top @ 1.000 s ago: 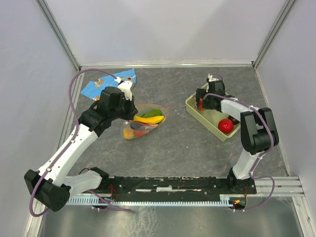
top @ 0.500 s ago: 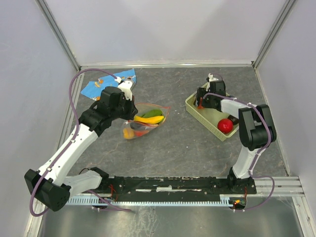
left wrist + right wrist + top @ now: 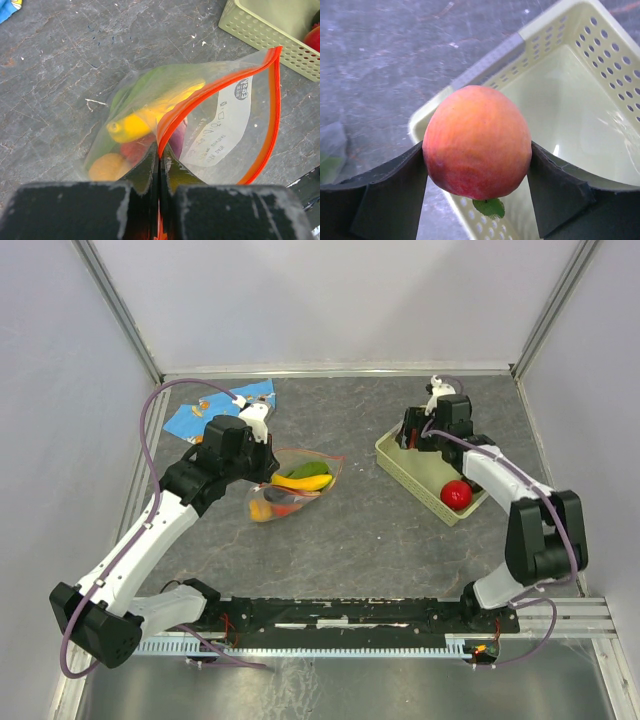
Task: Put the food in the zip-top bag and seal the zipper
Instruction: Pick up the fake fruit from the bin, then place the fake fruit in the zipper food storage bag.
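The left fingers (image 3: 155, 172) are pressed tight together, and they pinch the edge of the clear bag (image 3: 235, 130) right at its red-orange zipper (image 3: 272, 115). The zipper is not shut. It bends round in a big loop, so the mouth of the bag is wide open and faces the side where the basket (image 3: 415, 478) is.

The bag lies on the grey bench (image 3: 360, 530), near the middle and a bit to the left. Some food is already inside it. I see a yellow banana (image 3: 145, 117), a long green leaf (image 3: 145, 85) lying along it, and an orange (image 3: 105, 167) down in the corner. There is something red and something dark in there too, but I cannot tell what they are through the crinkly plastic.

A blue cloth (image 3: 200, 415) with orange prints lies flat at the far left of the bench, behind the left arm.

Over on the right, the right fingers (image 3: 409, 437) are clamped on a peach (image 3: 477, 140), one finger on each side of it. The peach is up in the air, over the far left corner of the pale green basket. A tiny green leaf sticks out under it.

A red round fruit (image 3: 457, 494) sits in the basket at the near end, well apart from the peach.
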{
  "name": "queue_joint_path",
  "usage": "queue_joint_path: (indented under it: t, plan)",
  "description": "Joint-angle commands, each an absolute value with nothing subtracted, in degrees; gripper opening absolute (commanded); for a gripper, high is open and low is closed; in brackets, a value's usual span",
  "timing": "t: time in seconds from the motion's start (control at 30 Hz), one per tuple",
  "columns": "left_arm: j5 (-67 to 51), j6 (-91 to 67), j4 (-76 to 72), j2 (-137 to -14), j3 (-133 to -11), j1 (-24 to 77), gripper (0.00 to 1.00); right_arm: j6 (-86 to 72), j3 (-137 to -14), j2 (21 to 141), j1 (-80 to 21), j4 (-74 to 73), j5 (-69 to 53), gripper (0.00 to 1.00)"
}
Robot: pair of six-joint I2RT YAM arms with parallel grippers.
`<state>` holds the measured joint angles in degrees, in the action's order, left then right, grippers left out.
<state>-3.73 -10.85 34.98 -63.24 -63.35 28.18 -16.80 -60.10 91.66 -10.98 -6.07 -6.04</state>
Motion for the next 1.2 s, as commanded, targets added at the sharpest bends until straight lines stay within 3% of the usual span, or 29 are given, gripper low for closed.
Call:
queue_joint_path:
  t: [0.0, 0.43, 0.73, 1.17]
  plan:
    - [-4.4, -8.5, 32.2, -63.2, -63.3, 27.9, 0.03, -15.6, -59.8, 83.3, -14.2, -8.3, -6.8, 0.72]
    - [-4.0, -8.6, 31.9, -62.7, -63.3, 27.8, 0.03, -17.0, -65.4, 73.4, -32.6, -12.7, -5.4, 0.72]
    - [-4.2, -8.7, 31.7, -62.6, -63.3, 27.7, 0.03, -13.3, -72.0, 73.9, -43.8, -15.3, -6.3, 0.72]
    - [-4.6, -8.8, 31.6, -62.6, -63.2, 27.7, 0.03, -12.6, -75.9, 81.3, -50.1, -13.8, -10.0, 0.73]
